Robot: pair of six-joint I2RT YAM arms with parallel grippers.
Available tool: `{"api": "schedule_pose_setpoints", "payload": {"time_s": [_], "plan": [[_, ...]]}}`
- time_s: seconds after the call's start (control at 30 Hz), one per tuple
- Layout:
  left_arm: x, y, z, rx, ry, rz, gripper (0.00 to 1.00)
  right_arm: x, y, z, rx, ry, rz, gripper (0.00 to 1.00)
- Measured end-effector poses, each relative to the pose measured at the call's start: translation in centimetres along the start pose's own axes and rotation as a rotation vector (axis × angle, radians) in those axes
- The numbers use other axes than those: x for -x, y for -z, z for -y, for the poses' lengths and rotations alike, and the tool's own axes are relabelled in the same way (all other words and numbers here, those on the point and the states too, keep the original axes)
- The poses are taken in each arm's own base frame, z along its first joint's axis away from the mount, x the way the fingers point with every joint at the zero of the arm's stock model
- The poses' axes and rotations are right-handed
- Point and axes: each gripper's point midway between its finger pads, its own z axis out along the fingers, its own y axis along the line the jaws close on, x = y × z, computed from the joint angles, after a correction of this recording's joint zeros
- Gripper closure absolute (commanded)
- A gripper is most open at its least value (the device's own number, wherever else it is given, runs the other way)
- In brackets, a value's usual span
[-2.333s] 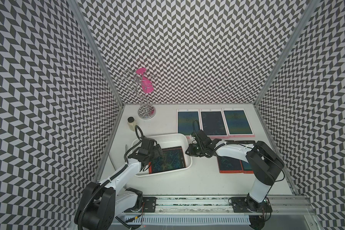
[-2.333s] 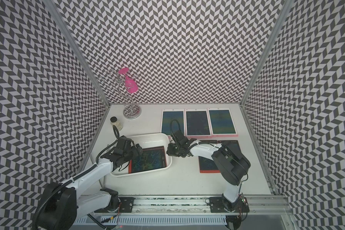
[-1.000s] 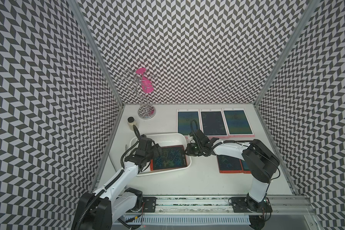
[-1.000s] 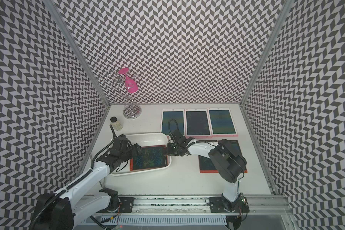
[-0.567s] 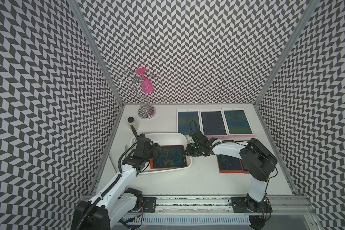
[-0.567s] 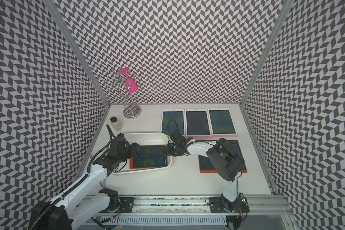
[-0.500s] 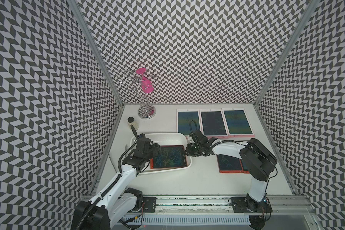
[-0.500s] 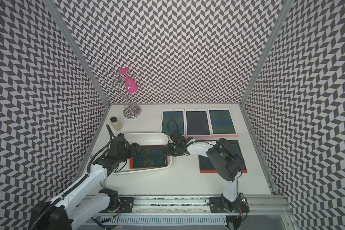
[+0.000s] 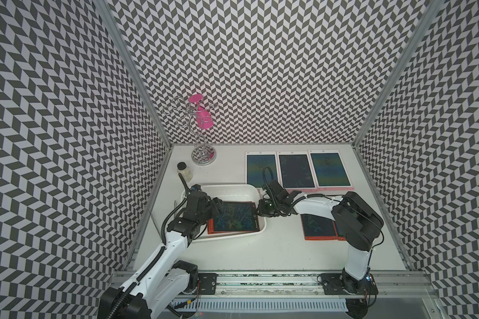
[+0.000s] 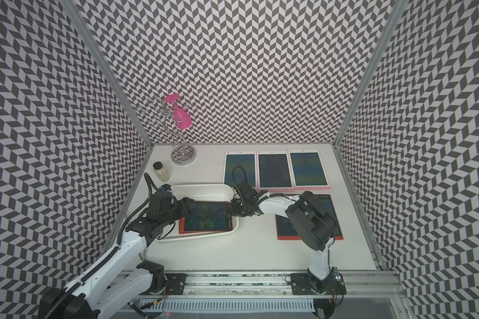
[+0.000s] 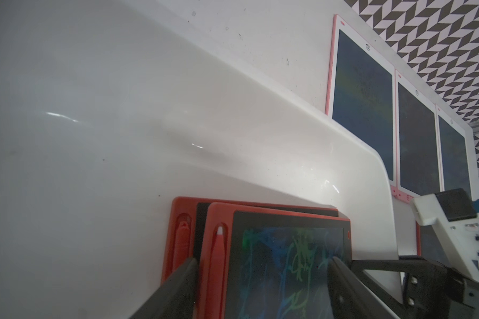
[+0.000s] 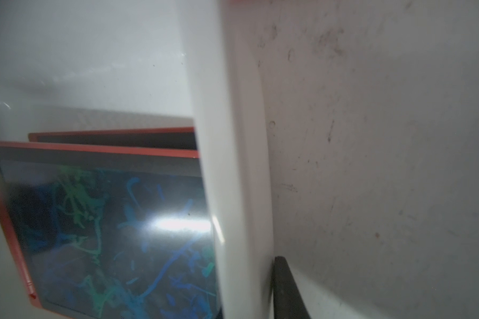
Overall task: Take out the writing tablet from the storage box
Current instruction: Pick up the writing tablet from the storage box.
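Note:
The storage box (image 9: 227, 190) is a white tray left of the table's middle, seen in both top views. Two red-framed writing tablets lie stacked in it, the top writing tablet (image 9: 234, 218) (image 11: 285, 265) showing blue and green scribbles. My left gripper (image 9: 215, 210) (image 11: 263, 273) is at the tablet's left end, with one finger (image 11: 183, 281) just past that end and the other over the top tablet. My right gripper (image 9: 263, 211) (image 12: 246, 290) is shut on the box's right rim (image 12: 233, 165); one black finger (image 12: 285, 287) shows outside the wall.
Three pink-framed tablets (image 9: 296, 171) lie side by side at the back right. More red tablets (image 9: 318, 227) lie under the right arm. A small jar (image 9: 184, 172) and a wire stand (image 9: 202, 158) holding a pink cup (image 9: 203, 123) stand at the back left.
My left gripper has risen a little, and its jaws have narrowed over the top tablet. The right gripper has kept its hold on the rim.

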Motion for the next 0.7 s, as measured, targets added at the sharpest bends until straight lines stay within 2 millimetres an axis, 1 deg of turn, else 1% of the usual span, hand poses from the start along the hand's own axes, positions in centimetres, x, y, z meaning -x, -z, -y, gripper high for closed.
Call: {"api": "schedule_pose_setpoints", "payload": {"time_s": [0.2, 0.33, 0.43, 0.5, 0.6, 0.7], "plan": [[-0.3, -0.4, 0.2, -0.014, 0.001, -0.017, 0.27, 0.1, -0.1, -0.1, 0.001, 0.000, -0.002, 0.84], [-0.9, -0.8, 0.1, -0.035, 0.004, -0.032, 0.28, 0.1, -0.2, -0.2, 0.003, 0.002, -0.004, 0.84], [-1.3, -1.0, 0.0, -0.046, 0.011, -0.042, 0.33, 0.1, -0.2, -0.3, 0.006, 0.003, -0.005, 0.84], [-1.4, -1.2, 0.0, -0.055, 0.014, -0.048, 0.35, 0.1, -0.2, -0.3, 0.008, 0.003, -0.005, 0.84], [-1.7, -1.5, 0.0, -0.065, 0.020, -0.063, 0.44, 0.1, -0.3, -0.3, 0.008, 0.004, -0.005, 0.84], [-1.7, -1.8, 0.0, -0.069, 0.022, -0.072, 0.56, 0.1, -0.3, -0.4, 0.008, 0.005, -0.005, 0.84]]}}
